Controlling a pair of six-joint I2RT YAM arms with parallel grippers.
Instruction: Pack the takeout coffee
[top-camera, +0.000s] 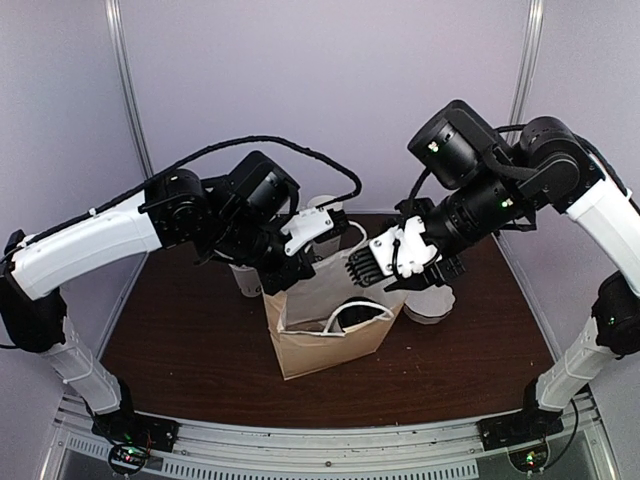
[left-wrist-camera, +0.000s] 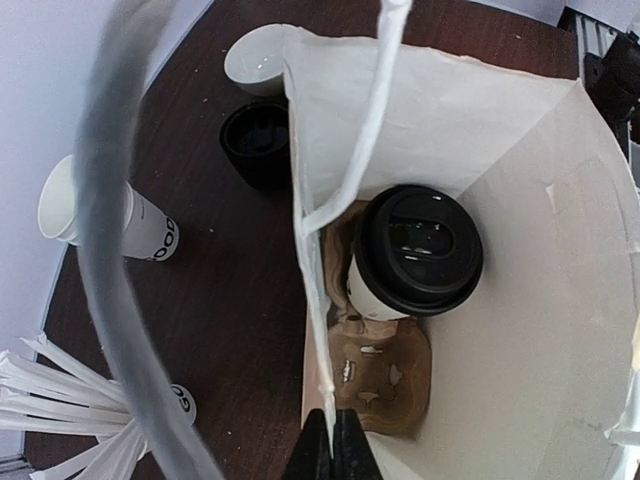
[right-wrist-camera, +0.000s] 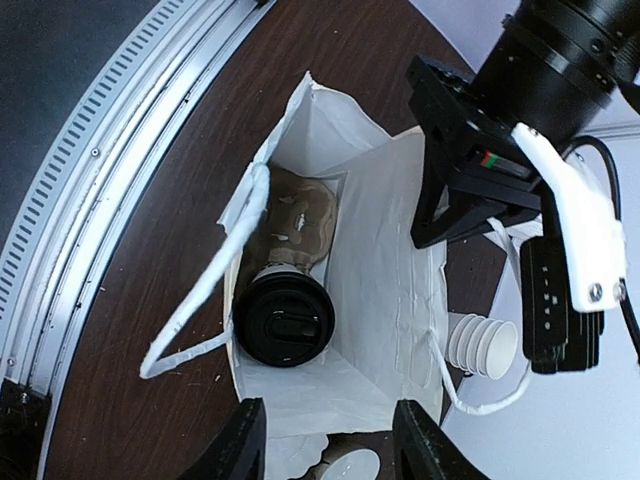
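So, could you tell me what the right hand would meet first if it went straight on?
Probably the inner wall of the paper bag, beside the lidded cup; depth is unclear.

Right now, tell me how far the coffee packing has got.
Done: the lidded cup stands with the cardboard carrier inside the paper bag. In hand: the left gripper pinches the bag's rim; the right gripper hangs open above it. Left: letting go, I'd guess.

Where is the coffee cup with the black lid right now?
In both wrist views the lidded cup sits inside the paper bag, in a brown cardboard carrier, mid-table.
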